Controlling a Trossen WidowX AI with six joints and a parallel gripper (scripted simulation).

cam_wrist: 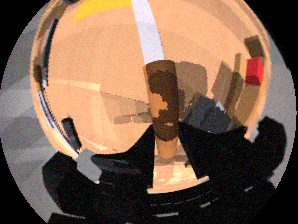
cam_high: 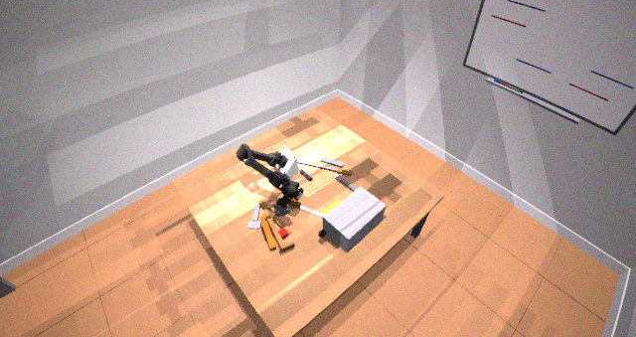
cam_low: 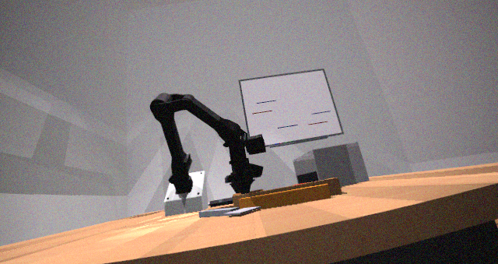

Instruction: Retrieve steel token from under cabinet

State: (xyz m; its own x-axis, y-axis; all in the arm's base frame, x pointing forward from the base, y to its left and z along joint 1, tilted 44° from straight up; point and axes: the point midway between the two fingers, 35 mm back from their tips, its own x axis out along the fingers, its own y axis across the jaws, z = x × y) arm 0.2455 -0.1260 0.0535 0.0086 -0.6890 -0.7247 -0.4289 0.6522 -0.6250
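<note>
My gripper (cam_high: 283,207) (cam_low: 241,190) (cam_wrist: 162,124) is low over the table and shut on the near end of a short brown wooden stick (cam_high: 294,204) (cam_wrist: 161,90). The stick is the handle of a tool whose white blade points toward the yellow marked patch (cam_high: 331,206) in front of the grey cabinet (cam_high: 354,217) (cam_low: 334,163). The cabinet stands to the right of the gripper, with a dark gap at its base. The steel token is not in sight in any view.
A long brown stick (cam_low: 296,187), an orange stick (cam_high: 268,236) (cam_low: 284,198) and a red block (cam_high: 283,233) (cam_wrist: 254,70) lie beside the gripper. Grey flat bars (cam_high: 254,218) (cam_low: 229,211) lie to its left. More thin tools (cam_high: 332,162) lie behind, near the arm's white base (cam_high: 289,160) (cam_low: 187,195).
</note>
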